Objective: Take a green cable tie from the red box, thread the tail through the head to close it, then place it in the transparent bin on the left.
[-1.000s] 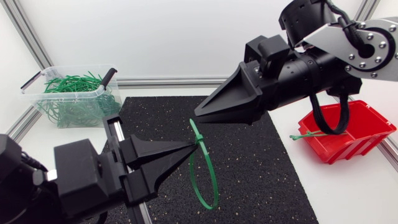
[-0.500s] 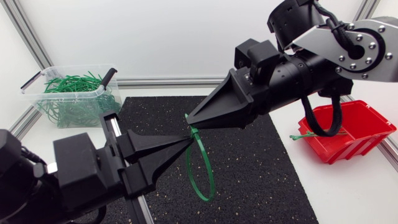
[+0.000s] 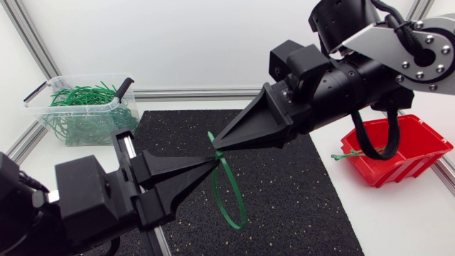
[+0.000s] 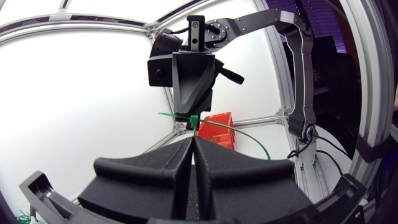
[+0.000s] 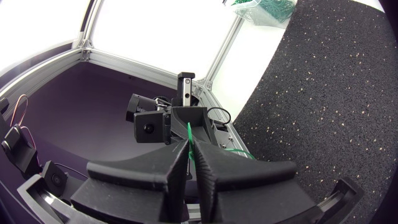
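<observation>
Green cable tie: loop hanging above black mat, mid-desk. The left tool: arm low and level, fingers clamped on the loop's top. The right tool: arm angled downward, tip just above the left's, apparently pinched on the tail.

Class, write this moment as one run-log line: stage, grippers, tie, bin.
stage: closing cable tie | left gripper: shut on its loop | right gripper: shut on its tail | transparent bin: tie not yet in
</observation>
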Robot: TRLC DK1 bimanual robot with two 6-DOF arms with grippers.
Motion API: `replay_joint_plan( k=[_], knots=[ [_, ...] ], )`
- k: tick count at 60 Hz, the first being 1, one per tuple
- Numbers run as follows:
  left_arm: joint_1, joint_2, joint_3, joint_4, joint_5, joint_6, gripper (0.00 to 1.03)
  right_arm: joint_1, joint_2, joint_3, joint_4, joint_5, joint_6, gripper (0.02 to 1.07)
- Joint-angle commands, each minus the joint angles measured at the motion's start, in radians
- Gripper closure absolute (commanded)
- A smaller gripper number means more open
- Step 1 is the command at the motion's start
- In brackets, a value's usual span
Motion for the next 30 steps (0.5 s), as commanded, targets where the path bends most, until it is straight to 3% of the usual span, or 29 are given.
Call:
replay_joint_plan(
  k=[1, 13, 25, 30],
  knots=[
    [-0.002, -0.01, -0.03, 0.01, -0.001, 0.019, 0.99, 0.016, -0.006, 0.002, -0.008, 0.0, -0.02, 1.01],
    [-0.029, -0.002, -0.029, 0.009, -0.001, 0.018, 0.99, 0.016, 0.0, 0.01, -0.008, 0.029, -0.015, 1.01],
    [-0.149, 0.016, -0.015, 0.007, -0.058, 0.022, 0.99, -0.016, 0.063, 0.053, -0.003, 0.058, -0.001, 1.01],
    [-0.163, 0.029, -0.004, 0.007, -0.067, 0.022, 0.99, -0.023, 0.08, 0.056, -0.003, 0.077, -0.001, 1.01]
  ],
)
